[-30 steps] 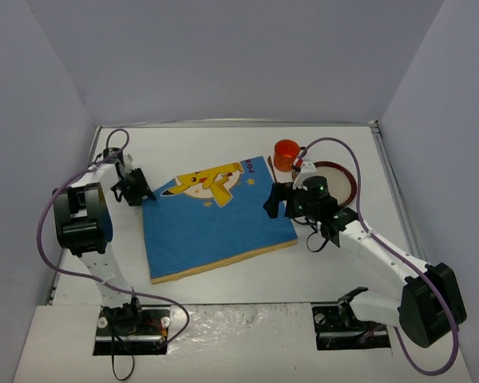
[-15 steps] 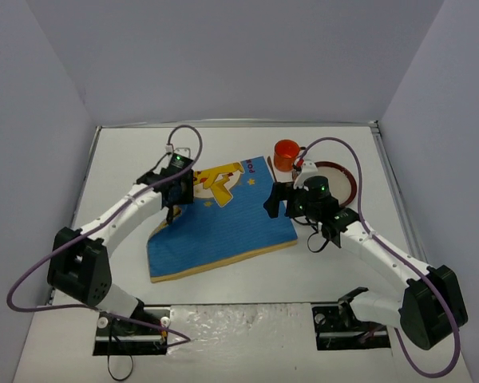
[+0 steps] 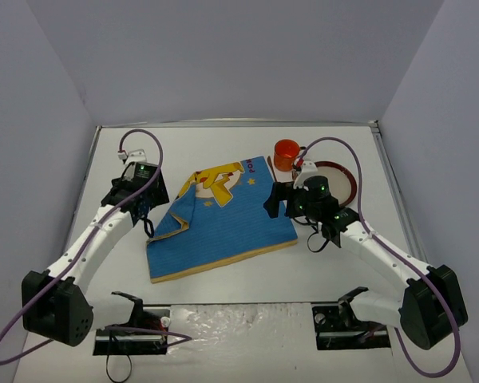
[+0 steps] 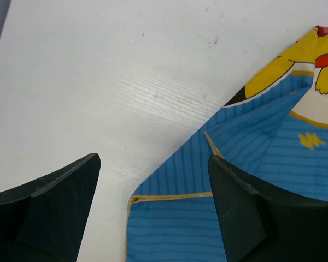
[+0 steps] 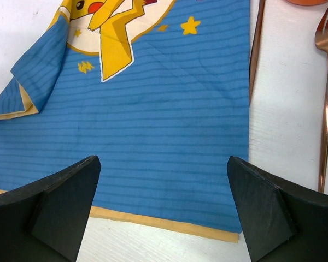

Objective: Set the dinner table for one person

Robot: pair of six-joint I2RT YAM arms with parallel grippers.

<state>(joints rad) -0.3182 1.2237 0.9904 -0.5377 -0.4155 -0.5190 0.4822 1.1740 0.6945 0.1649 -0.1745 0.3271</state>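
Observation:
The dinner table [image 3: 223, 271] is the white tabletop. On it lies a blue placemat [image 3: 231, 223] with a yellow cartoon figure, its far left corner [image 3: 180, 214] folded over onto itself. My left gripper [image 3: 147, 217] hangs open just left of that fold. In the left wrist view the folded corner [image 4: 218, 164] lies below the open left gripper [image 4: 153, 183], and nothing is held. My right gripper [image 3: 271, 203] is open above the mat's right edge. The right wrist view has the mat [image 5: 169, 109] between and beyond its open fingers [image 5: 49, 210].
An orange cup [image 3: 287, 153] stands past the mat's far right corner. A dark red-rimmed plate [image 3: 345, 177] sits to the right, partly behind the right arm. A copper fork [image 5: 323, 109] and a thin copper utensil [image 5: 256, 49] lie right of the mat.
My left gripper carried the mat's left corner rightward over the mat, then opened and drew back left. The corner stays folded over. The right arm has not moved.

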